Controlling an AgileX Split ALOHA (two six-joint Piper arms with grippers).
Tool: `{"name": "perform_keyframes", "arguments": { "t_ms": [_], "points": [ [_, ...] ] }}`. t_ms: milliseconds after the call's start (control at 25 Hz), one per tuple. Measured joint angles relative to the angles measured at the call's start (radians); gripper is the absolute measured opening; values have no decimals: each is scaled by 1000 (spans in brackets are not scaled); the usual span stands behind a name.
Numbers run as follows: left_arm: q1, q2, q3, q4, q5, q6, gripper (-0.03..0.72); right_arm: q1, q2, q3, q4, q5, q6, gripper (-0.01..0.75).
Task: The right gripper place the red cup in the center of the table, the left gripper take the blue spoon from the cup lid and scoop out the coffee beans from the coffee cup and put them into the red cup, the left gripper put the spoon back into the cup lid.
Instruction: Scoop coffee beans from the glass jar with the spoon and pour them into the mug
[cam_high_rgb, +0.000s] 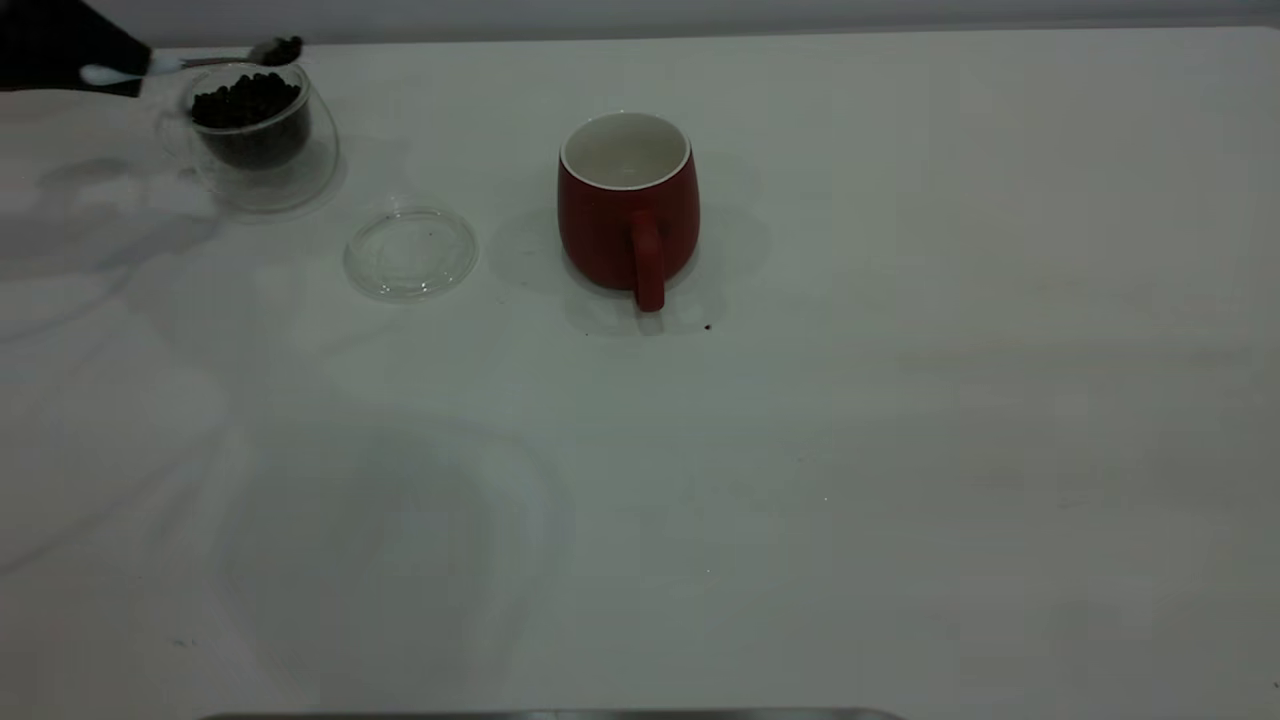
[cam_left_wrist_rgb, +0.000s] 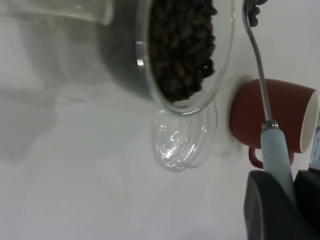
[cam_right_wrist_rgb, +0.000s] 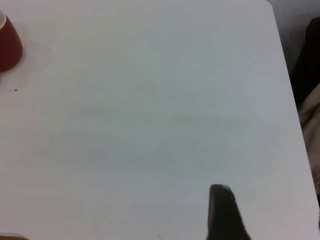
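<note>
Clamped on the pale handle of the blue spoon (cam_high_rgb: 190, 60), our left gripper (cam_high_rgb: 115, 72) sits at the far left corner of the tabletop (cam_high_rgb: 800, 450), only its dark tip showing in the exterior view. In the left wrist view the black jaws close around the handle end of the spoon (cam_left_wrist_rgb: 267, 125), and the metal neck runs out from them over the rim of the coffee cup (cam_left_wrist_rgb: 165, 55). We hold the spoon about level, its bowl lifted just above the far edge of the coffee cup (cam_high_rgb: 255, 135), and a few dark beans lie heaped in the bowl. The coffee beans (cam_high_rgb: 245, 100) fill the inner glass nearly to the rim.

Near and to the right of the coffee cup lies the cup lid (cam_high_rgb: 411, 252), flat on the tabletop with nothing on it, apart from both cups. Further right, around the middle of the tabletop, stands the red cup (cam_high_rgb: 628, 205), upright, handle turned toward the near side, its white inside bare. One small dark speck lies on the tabletop just near and right of its handle.

Our right gripper (cam_right_wrist_rgb: 224, 215) shows only as one dark finger over the bare right side of the tabletop, well away from the red cup (cam_right_wrist_rgb: 9, 45); its jaws stand part open.
</note>
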Motion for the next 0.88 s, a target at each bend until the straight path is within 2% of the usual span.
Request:
{"name": "perform_keyframes", "arguments": {
  "t_ms": [560, 880],
  "points": [
    [-163, 0, 0, -10, 0, -1, 123, 0, 0, 0, 0, 0, 0, 479],
    [-194, 0, 0, -48, 0, -2, 123, 0, 0, 0, 0, 0, 0, 479]
  ]
}}
